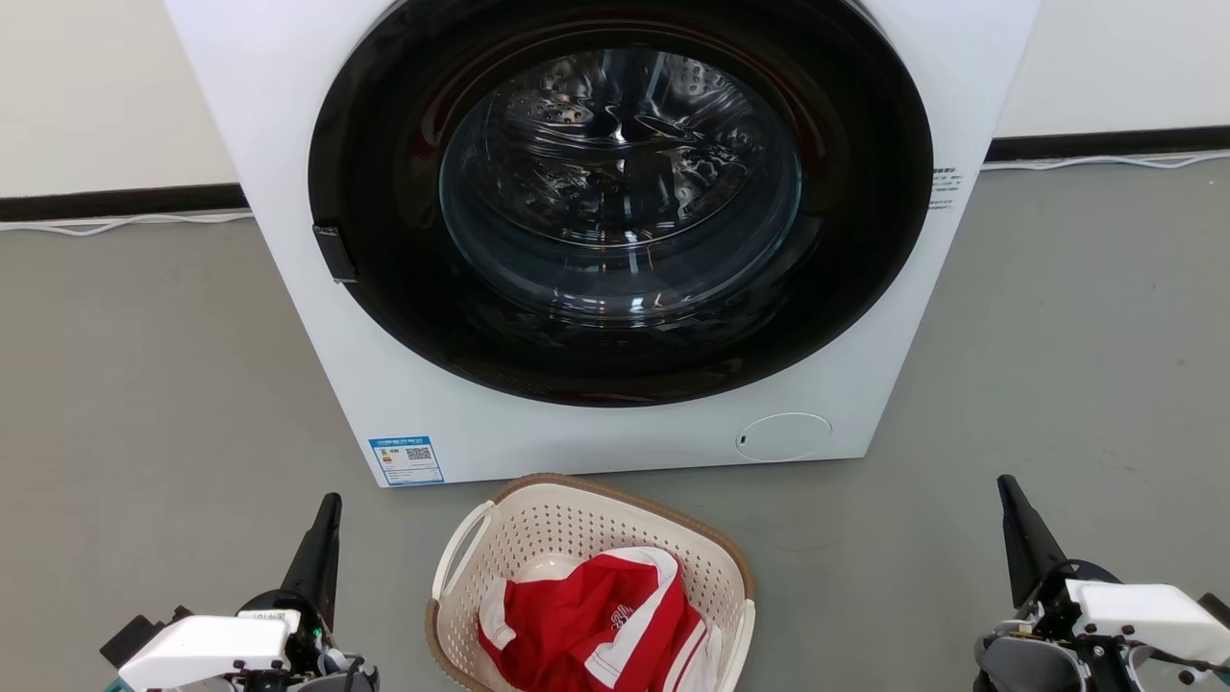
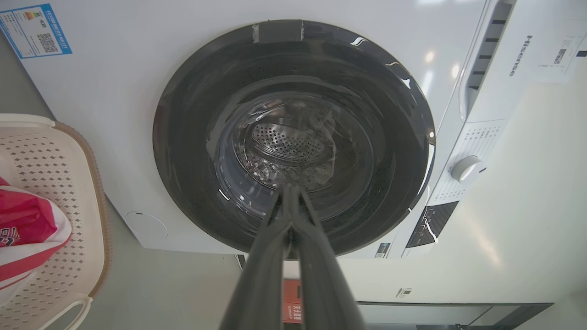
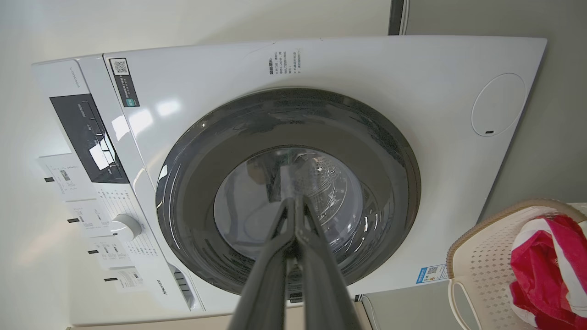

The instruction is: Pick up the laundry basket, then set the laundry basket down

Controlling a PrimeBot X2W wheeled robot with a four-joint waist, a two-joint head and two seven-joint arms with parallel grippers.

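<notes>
The laundry basket (image 1: 538, 524), cream perforated plastic with a brown rim and white loop handles, stands on the grey floor just in front of the washer. A red and white garment (image 1: 601, 620) lies inside it. The basket (image 2: 59, 192) also lies at the left edge of the left wrist view, and the basket (image 3: 481, 256) sits at the lower right of the right wrist view. My left gripper (image 1: 330, 505) is to the basket's left, shut and holding nothing, tips meeting (image 2: 290, 188). My right gripper (image 1: 1007, 485) is off to the basket's right, also shut (image 3: 293, 200) and holding nothing. Neither touches the basket.
A white front-loading washer (image 1: 288, 192) with its dark round door (image 1: 620, 192) closed stands right behind the basket. A black baseboard and a white cable (image 1: 115, 223) run along the wall. Bare grey floor (image 1: 144, 384) lies on both sides of the washer.
</notes>
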